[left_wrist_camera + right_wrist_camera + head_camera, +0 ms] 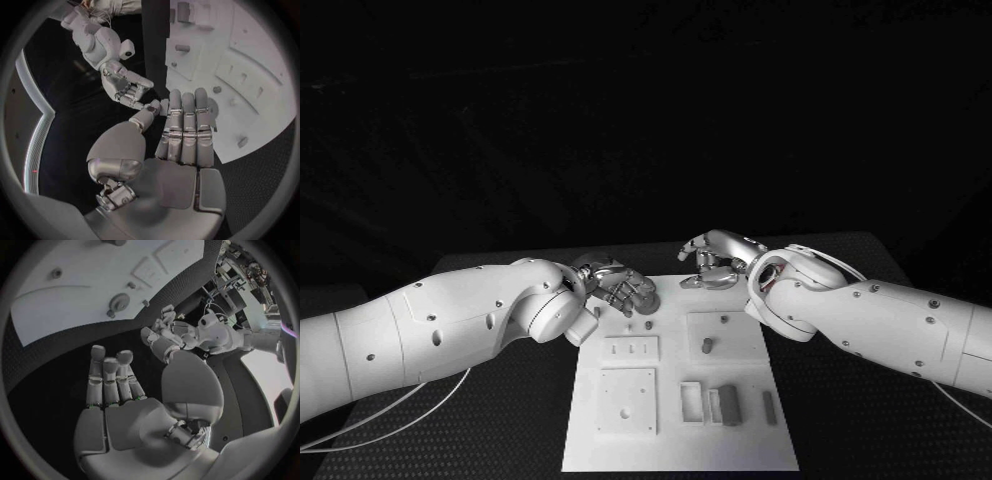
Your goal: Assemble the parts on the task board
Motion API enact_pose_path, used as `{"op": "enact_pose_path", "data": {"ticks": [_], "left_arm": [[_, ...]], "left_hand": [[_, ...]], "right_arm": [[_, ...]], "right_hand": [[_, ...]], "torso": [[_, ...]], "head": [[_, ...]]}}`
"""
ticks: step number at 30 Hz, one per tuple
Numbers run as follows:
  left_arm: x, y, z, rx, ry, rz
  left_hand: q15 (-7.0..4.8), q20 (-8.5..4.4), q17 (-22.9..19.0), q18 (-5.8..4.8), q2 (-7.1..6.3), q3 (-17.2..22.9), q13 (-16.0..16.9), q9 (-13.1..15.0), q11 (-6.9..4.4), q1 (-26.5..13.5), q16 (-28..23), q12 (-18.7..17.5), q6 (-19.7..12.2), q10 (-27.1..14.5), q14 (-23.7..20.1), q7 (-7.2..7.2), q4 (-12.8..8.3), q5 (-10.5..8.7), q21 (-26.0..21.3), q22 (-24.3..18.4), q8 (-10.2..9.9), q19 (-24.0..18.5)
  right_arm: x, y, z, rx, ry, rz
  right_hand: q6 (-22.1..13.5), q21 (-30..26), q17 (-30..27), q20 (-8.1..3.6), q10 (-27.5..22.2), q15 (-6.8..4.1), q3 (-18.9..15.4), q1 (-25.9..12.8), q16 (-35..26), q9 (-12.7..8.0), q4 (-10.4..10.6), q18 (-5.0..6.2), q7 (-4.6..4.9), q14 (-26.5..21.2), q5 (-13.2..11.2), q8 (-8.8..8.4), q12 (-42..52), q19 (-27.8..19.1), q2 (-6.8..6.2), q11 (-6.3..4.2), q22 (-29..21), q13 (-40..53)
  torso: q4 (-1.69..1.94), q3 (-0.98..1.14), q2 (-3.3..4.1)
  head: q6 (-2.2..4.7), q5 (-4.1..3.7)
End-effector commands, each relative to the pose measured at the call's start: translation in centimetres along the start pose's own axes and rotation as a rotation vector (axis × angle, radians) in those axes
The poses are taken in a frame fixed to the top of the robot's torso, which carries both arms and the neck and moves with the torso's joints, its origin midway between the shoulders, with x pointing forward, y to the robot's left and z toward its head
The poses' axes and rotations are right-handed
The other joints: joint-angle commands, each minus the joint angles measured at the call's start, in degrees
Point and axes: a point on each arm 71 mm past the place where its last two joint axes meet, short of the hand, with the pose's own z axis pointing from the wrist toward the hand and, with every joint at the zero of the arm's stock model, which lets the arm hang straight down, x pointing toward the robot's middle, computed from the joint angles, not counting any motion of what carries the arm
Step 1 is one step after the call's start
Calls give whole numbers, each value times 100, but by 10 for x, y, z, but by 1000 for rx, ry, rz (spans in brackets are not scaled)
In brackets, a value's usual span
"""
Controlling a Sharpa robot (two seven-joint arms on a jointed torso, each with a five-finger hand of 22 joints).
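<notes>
Parts [730, 406] lie on the white task board [776, 450] mid-table in the head view; both hands hover at its far edge. Left wrist view: the left hand [181, 135] has closed on something, fingers straight. Right wrist view: the right hand [134, 395], fingers apart, holds nothing.

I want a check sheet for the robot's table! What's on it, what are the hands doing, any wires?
Surface: black table, dark and bare round the board.
Job's things: white task board; small grey parts on it, near edge.
Clutter: nothing seen.
Hands: left hand over the board's far left corner, closed on something; right hand just beyond the far edge, fingers curled, grasp unclear.
Cables: white cable under the left arm.
Surroundings: dark, some equipment seen.
</notes>
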Motion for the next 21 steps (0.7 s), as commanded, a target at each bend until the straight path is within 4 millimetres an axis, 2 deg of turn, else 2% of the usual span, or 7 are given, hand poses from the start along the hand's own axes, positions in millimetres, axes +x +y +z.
{"op": "enact_pose_path", "data": {"ticks": [1, 4, 10, 11, 12, 17, 21], "left_arm": [[2, 4, -1, -18, 38, 98], [1, 9, -2, -39, 26, 159], [7, 20, -3, -93, 42, 316], [8, 22, -4, -104, 44, 337], [10, 25, -4, -120, 46, 364], [17, 34, -3, -174, 50, 458], [22, 39, -2, -196, 55, 478]], "left_hand": [[-36, -46, 54, 14, 56, 7, 61, 52, -33, -40, 97, 80, 211, 89, 83, -173, 4, 22, 74, 79, 48, 56], [-77, -89, 124, 18, 73, -15, 165, 120, -77, -98, 230, 210, 267, 126, 117, -207, 7, 22, 169, 211, 93, 93], [-161, -175, 252, 25, 31, 249, 453, 322, -161, -327, 567, 569, 367, 115, 153, -280, 12, 20, 378, 521, 195, 156], [-185, -199, 285, 31, 35, 276, 541, 396, -190, -384, 673, 689, 400, 128, 176, -304, 13, 25, 445, 607, 242, 183], [-208, -230, 324, 30, 62, 364, 705, 546, -209, -472, 840, 885, 374, 23, 120, -322, 7, 16, 531, 768, 292, 147], [-283, -300, 373, 47, 68, 526, 1203, 1066, -293, -623, 1467, 1625, 305, -187, 36, -364, 3, 21, 859, 1319, 422, 112], [-343, -348, 418, 68, 92, 535, 1381, 1250, -348, -659, 1789, 1955, 326, -160, 88, -414, 4, 24, 1022, 1537, 462, 169]], "right_arm": [[-9, -11, 0, -1, -65, 63], [-17, -21, 2, 25, -88, 79], [-30, -34, 7, 55, -123, 104], [-32, -35, 7, 57, -125, 105], [-34, -36, 8, 61, -127, 108], [-40, -40, 12, 76, -137, 114], [-43, -42, 13, 84, -141, 124]], "right_hand": [[1, -14, -12, 24, -866, -7, -8, 54, 6, -12, 56, -83, 55, -48, 10, 1, 26, -20, 6, 117, 7, -12], [13, -9, -18, 35, -866, -9, -20, 75, 18, -14, 66, -73, 52, -51, 9, 14, 41, -18, 42, 115, 12, -21], [25, -4, -32, 52, -868, -14, -48, 102, 34, -20, 64, -56, 46, -54, 8, 32, 60, -18, 98, 110, 20, -38], [26, -3, -33, 53, -868, -14, -50, 105, 35, -21, 62, -55, 45, -54, 8, 33, 61, -19, 103, 109, 21, -40], [27, -3, -34, 55, -869, -15, -53, 108, 37, -21, 60, -53, 45, -55, 8, 35, 63, -19, 109, 108, 21, -42], [27, -4, -41, 63, -871, -16, -69, 115, 41, -26, 52, -48, 44, -59, 8, 39, 69, -23, 129, 107, 24, -51], [26, -5, -45, 68, -873, -17, -77, 119, 44, -28, 47, -48, 43, -61, 8, 41, 72, -25, 139, 106, 25, -56]], "torso": [[-1, 11, -5], [-1, 11, -3], [5, 21, -10], [4, 16, -6], [3, 23, -7], [-6, 8, 8], [-7, 3, 11]], "head": [[-21, 31], [-39, 46], [-94, 61], [-106, 63], [-122, 64], [-200, 54], [-258, 37]]}}
